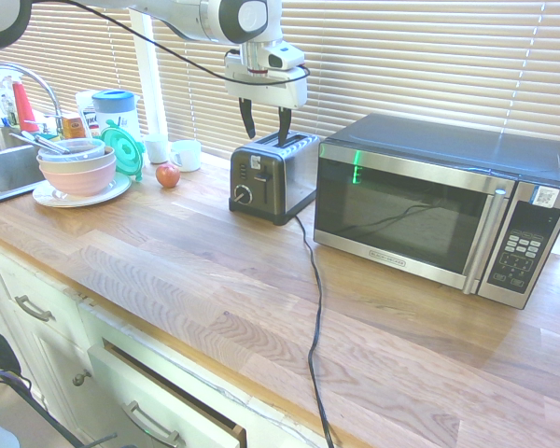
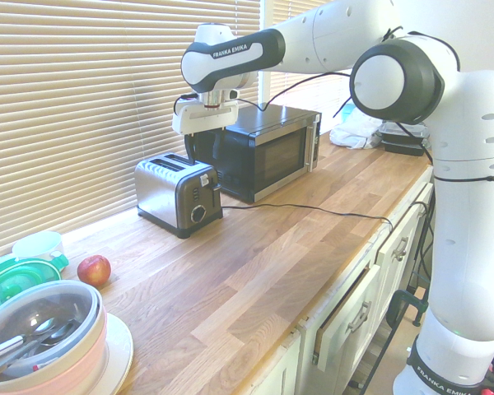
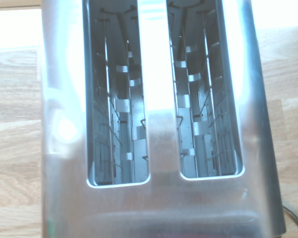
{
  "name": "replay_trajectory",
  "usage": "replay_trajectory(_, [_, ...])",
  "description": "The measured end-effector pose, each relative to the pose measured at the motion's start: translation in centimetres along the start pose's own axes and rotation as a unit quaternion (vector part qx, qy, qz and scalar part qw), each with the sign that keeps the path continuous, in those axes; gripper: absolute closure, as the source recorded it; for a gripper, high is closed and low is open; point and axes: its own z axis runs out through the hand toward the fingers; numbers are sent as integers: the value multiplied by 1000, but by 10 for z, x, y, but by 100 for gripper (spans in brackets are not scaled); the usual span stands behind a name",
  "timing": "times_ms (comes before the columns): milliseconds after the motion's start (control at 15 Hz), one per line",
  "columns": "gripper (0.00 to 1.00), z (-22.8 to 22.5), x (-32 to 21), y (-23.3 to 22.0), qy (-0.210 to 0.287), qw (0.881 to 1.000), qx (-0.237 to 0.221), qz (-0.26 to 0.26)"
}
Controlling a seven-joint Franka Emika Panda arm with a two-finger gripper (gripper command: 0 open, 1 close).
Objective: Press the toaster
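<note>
I find the gripper (image 1: 266,119) pointing down with jaws released and empty, poised directly above the toaster (image 1: 273,174), which sits on the counter (image 1: 187,271) at nine o'clock from the microwave (image 1: 439,210); lever unpressed, I judge

one toaster (image 1: 273,175) (two slots), one microwave (image 1: 439,207)

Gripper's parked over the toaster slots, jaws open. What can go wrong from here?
1. The gripper hangs open above the toaster top, and the wrist view looks straight into the slots; a straight descent may put a finger in a slot.
2. The lever sits on the black end panel, off to one side of the gripper, so a press may miss it.
</note>
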Motion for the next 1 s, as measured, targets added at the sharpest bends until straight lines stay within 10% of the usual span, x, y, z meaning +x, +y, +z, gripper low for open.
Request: replay_trajectory(1000, [100, 25, 1, 32, -6, 1000, 5, 1])
